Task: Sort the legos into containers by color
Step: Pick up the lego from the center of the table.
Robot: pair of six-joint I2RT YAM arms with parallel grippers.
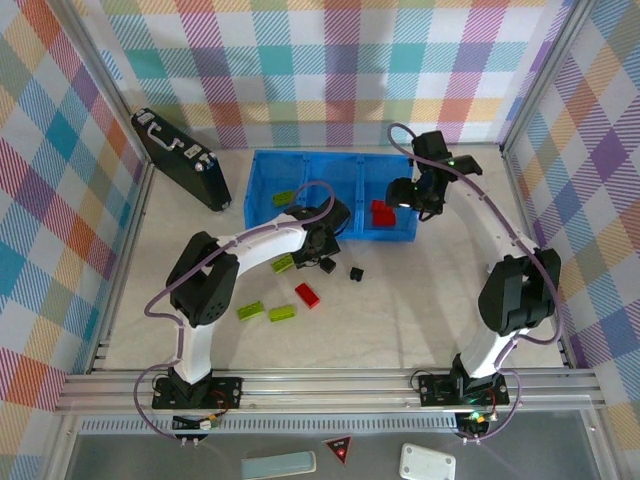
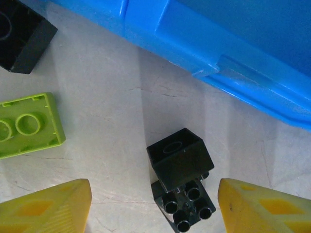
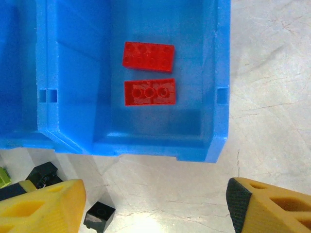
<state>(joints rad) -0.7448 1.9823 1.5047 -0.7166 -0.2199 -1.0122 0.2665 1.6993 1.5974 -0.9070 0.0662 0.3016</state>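
Two small black legos (image 2: 181, 165) lie touching on the table, one showing its hollow underside (image 2: 187, 208). My left gripper (image 2: 154, 208) is open, low over the table, with a yellow finger on either side of them and not touching. A lime-green lego (image 2: 29, 125) and another black one (image 2: 22, 34) lie to its left. My right gripper (image 3: 155, 206) hangs open and empty above the front edge of the blue containers (image 1: 262, 170). Two red legos (image 3: 148, 56) (image 3: 149, 92) lie in the right compartment. A green lego (image 1: 283, 198) lies in the left compartment.
Loose on the table are a black lego (image 1: 355, 272), a red one (image 1: 307, 294) and green ones (image 1: 283, 263) (image 1: 250, 310) (image 1: 282, 313). A black briefcase (image 1: 180, 160) lies at the back left. Plaid walls enclose the table on three sides.
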